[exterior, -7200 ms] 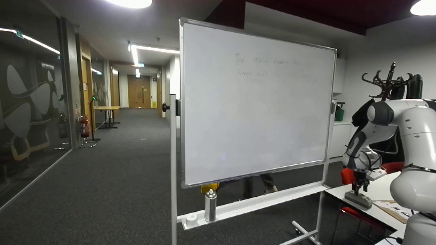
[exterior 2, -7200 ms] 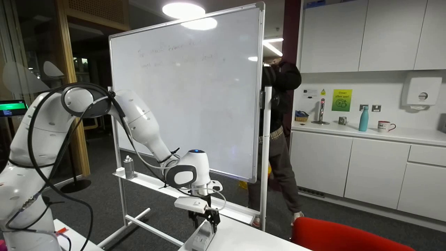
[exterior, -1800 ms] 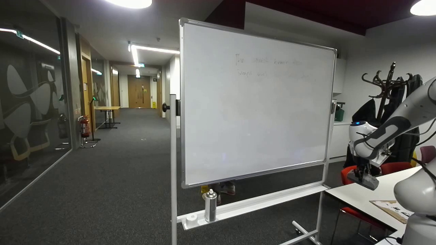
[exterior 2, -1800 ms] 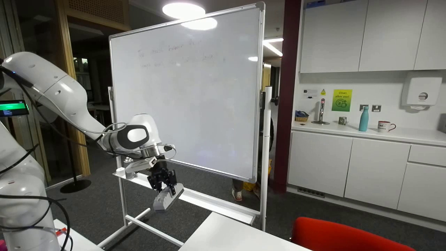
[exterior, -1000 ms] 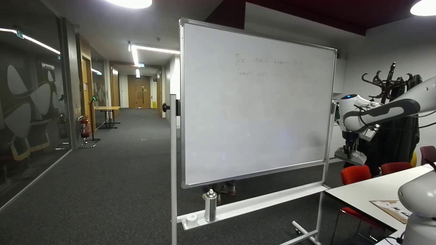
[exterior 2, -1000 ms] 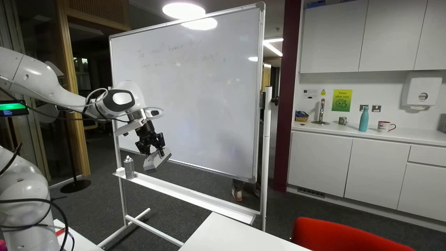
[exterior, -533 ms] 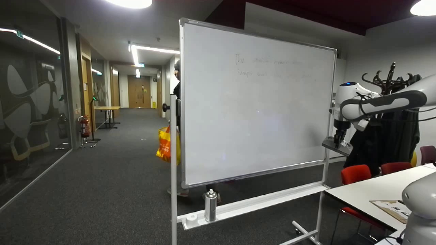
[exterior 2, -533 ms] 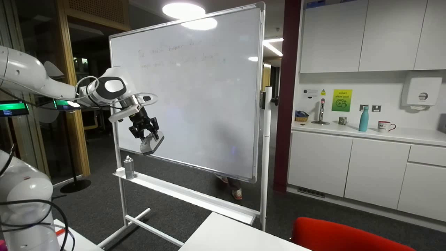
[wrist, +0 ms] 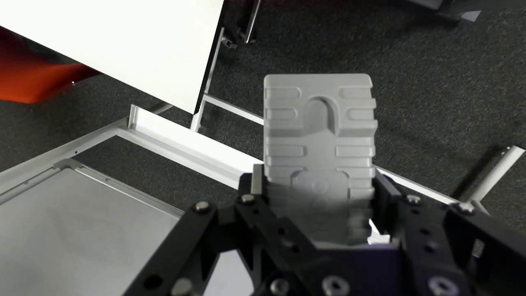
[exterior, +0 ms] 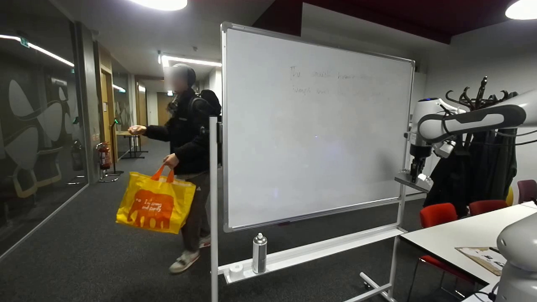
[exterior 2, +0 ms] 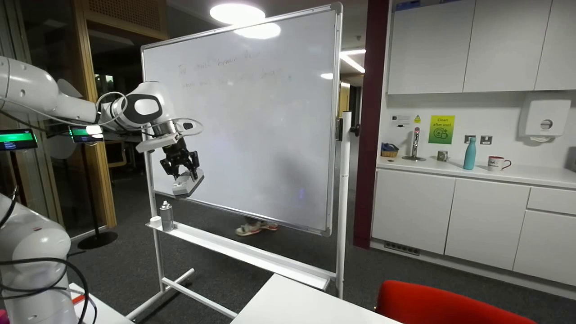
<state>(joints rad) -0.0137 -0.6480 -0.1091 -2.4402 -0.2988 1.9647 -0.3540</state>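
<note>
We see the jaws gripping a grey block [wrist: 320,152], right of centre in the wrist view, ribbed along both long sides, an arched hollow in its face; the white table [wrist: 135,45] lies upper left.

Forearm [exterior: 482,119] extended from three o'clock in an exterior view, sloping slightly down to the wrist [exterior: 428,114]; base [exterior: 520,272] at four o'clock. The wrist stood near upright there, blue light [exterior: 428,100] lit at its twelve o'clock. In the wrist view, the pincer [wrist: 320,181] pointed from six toward twelve o'clock; fingers [wrist: 388,191] parted at nine and three o'clock, clamped inward. Both exterior views: it hung below the wrist, near six o'clock.
</note>
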